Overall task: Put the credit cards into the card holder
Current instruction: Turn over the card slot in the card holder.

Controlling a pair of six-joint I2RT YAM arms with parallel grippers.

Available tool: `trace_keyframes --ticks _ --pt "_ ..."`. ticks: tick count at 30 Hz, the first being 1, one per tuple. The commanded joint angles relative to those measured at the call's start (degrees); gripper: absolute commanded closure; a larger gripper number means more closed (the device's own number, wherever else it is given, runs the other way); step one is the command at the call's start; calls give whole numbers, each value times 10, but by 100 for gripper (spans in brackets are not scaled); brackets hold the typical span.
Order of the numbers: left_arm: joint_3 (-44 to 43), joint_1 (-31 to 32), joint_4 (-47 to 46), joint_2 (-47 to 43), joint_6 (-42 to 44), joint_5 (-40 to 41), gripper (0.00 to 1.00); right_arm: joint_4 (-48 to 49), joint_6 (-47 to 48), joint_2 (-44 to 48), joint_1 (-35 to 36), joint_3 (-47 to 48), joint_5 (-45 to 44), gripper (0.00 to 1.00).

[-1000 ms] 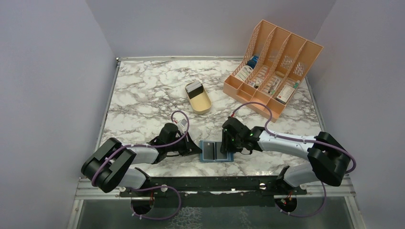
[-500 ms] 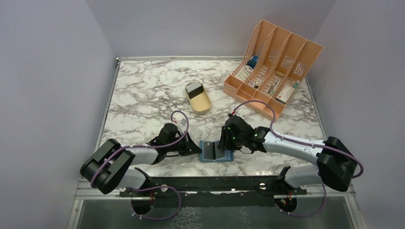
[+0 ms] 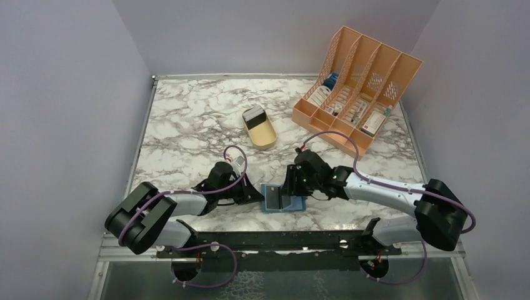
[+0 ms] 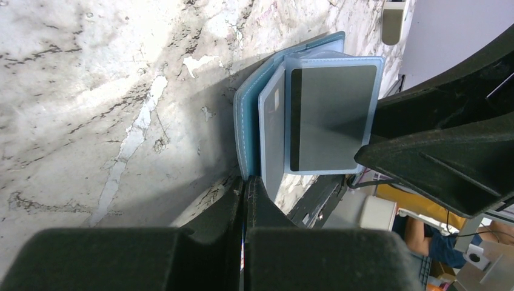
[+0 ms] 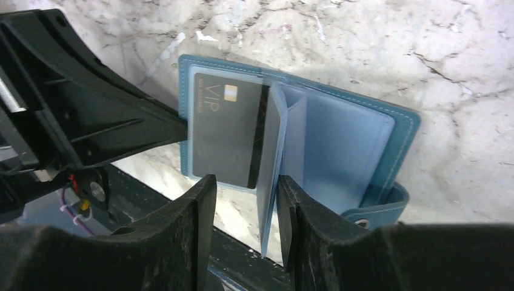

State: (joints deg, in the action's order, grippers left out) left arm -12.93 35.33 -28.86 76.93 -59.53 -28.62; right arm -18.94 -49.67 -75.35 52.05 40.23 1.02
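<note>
The card holder [image 3: 281, 199] lies open on the marble tabletop [image 3: 187, 125], close to the near edge and between the two arms, teal back down and pale blue pockets up. A black VIP card [image 5: 227, 136] lies flat in its left pocket. Beside that card, one clear pocket leaf [image 5: 273, 163] stands upright from the fold. In the left wrist view this raised leaf carries a grey striped card [image 4: 330, 118], a black band running along one side of it. The pockets right of the leaf look pale blue and bare.

The right jaws hang over the holder, part open, one finger [image 5: 203, 200] on each side of the raised leaf. The leaf leans against the right-hand finger, but the jaws are not closed on it.

The left jaws are closed tight, and their joined tips touch the holder's left edge, down at the tabletop. Whether they pinch the cover or only press against it I cannot tell.

Farther back, mid-table, sits a tan oval tray [image 3: 262, 134] with something pale and flat [image 3: 253, 114] at its far end. An orange slotted rack [image 3: 356, 87] stands at the far right, holding small boxes.
</note>
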Motion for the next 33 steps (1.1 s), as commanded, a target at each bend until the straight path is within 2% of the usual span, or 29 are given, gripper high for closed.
trace_keyframes --ticks 1,22,33 --pt "7 4 -7 -9 0 12 100 48 5 11 1 -6 37 59" --pt "7 5 -7 -9 1 14 100 82 25 -18 1 -7 87 59" --pt "3 6 -7 -8 -1 19 100 71 31 -44 1 0 79 59"
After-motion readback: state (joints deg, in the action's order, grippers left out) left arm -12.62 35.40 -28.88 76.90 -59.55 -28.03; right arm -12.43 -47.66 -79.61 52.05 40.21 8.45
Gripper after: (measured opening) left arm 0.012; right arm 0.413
